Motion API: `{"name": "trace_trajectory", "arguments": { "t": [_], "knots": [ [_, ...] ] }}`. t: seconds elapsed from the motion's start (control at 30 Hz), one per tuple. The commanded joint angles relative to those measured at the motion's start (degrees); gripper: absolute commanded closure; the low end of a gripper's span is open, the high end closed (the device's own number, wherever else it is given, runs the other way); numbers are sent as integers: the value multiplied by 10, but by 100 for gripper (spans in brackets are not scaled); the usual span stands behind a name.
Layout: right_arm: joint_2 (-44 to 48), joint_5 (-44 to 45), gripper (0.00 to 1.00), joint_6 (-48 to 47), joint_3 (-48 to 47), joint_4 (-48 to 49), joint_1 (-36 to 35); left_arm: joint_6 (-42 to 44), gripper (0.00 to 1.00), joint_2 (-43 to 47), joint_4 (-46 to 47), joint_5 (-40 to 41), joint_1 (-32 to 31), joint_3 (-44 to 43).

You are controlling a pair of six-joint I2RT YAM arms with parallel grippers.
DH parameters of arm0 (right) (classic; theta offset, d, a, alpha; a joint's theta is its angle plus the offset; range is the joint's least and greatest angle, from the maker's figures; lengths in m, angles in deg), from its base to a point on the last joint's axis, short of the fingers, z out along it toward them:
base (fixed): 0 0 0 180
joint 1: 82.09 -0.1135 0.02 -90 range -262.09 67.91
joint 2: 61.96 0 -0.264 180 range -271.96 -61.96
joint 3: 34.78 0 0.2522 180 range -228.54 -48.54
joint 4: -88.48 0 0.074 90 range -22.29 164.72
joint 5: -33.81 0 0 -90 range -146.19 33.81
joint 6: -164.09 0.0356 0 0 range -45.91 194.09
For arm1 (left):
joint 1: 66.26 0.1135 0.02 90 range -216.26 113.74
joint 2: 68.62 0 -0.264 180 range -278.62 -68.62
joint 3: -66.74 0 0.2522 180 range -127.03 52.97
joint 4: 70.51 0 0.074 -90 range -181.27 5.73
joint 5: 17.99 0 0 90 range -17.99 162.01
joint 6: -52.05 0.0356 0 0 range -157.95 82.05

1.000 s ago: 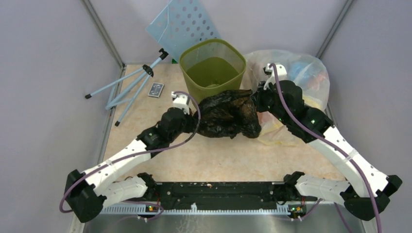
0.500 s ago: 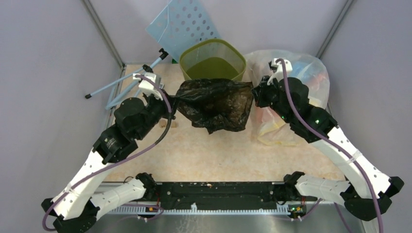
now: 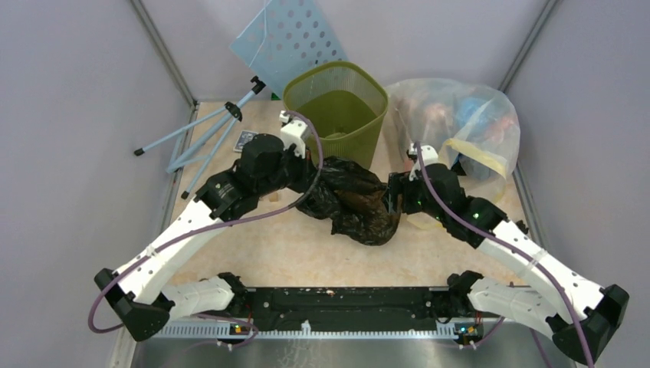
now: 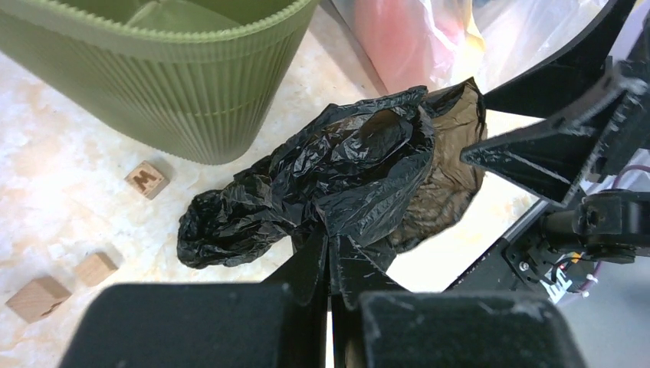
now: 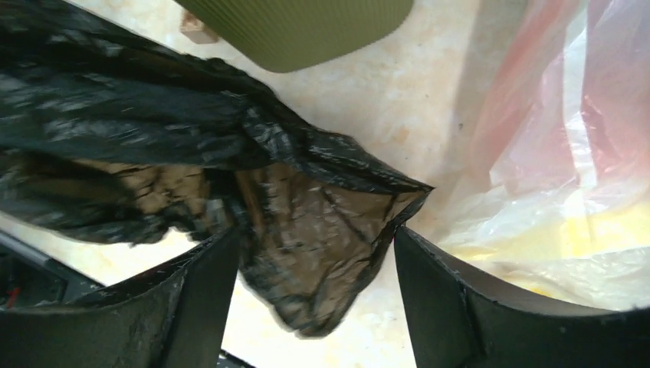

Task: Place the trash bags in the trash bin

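Left gripper [image 4: 331,257]: fingers pressed together, pinching a fold of the trash bag [image 3: 354,201]. In the left wrist view the bag fans out from the fingertips toward frame centre, with one lump trailing to the lower left.

Right gripper [image 5: 314,238]: fingers spread wide, nothing clamped. The bag's thin brownish corner hangs in the gap between them. Can't tell if it touches either finger.

Top view: bag is bunched at frame centre between the two grippers, left one at its upper-left end, right one at its right end. It's outside the trash bin [image 3: 335,79], just below it in frame. Can't tell if it touches the bin wall.

Clear bag [image 3: 460,130] of rubbish sits right of the bin. Three wooden blocks [image 4: 146,179] lie on the table [image 3: 306,253], left side of the left wrist view.
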Motion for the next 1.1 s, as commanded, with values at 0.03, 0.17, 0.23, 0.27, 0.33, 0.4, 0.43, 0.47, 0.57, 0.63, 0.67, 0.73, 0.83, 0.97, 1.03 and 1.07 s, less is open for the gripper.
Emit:
{"name": "trace_trajectory", "arguments": {
  "t": [0.03,0.17,0.23,0.27,0.33,0.4,0.43,0.47,0.57,0.63,0.67,0.73,0.83,0.97,1.03,1.07],
  "knots": [
    [75,-76,22,-41,33,81,5,9,99,-35,49,-57,1,-31],
    [106,-110,19,-69,65,114,5,10,98,-67,71,-100,2,-29],
    [120,-110,16,-81,78,130,5,18,98,-81,73,-125,2,-33],
    [127,-109,16,-89,83,140,5,25,98,-85,73,-135,2,-34],
    [144,-107,15,-107,90,162,5,29,98,-89,79,-147,2,-30],
    [157,-127,15,-133,97,189,5,31,98,-91,95,-174,2,-20],
    [159,-144,15,-148,98,200,5,34,99,-91,104,-193,2,-13],
    [156,-166,16,-163,95,208,5,37,99,-94,112,-213,2,-9],
    [130,-207,17,-181,72,213,5,44,99,-103,117,-243,2,-2],
    [108,-213,18,-183,53,211,5,52,99,-108,116,-252,2,3],
    [96,-213,18,-184,45,210,5,55,99,-110,116,-258,2,5],
    [72,-214,18,-193,28,202,5,61,98,-110,119,-270,2,14],
    [32,-239,18,-217,0,180,5,72,96,-106,132,-282,1,27],
    [-16,-251,17,-218,-26,158,5,87,95,-104,150,-294,2,39],
    [-26,-260,22,-217,-28,158,5,89,94,-103,156,-294,1,43],
    [-27,-264,31,-215,-27,159,5,90,91,-102,160,-293,1,46]
  ]
}}
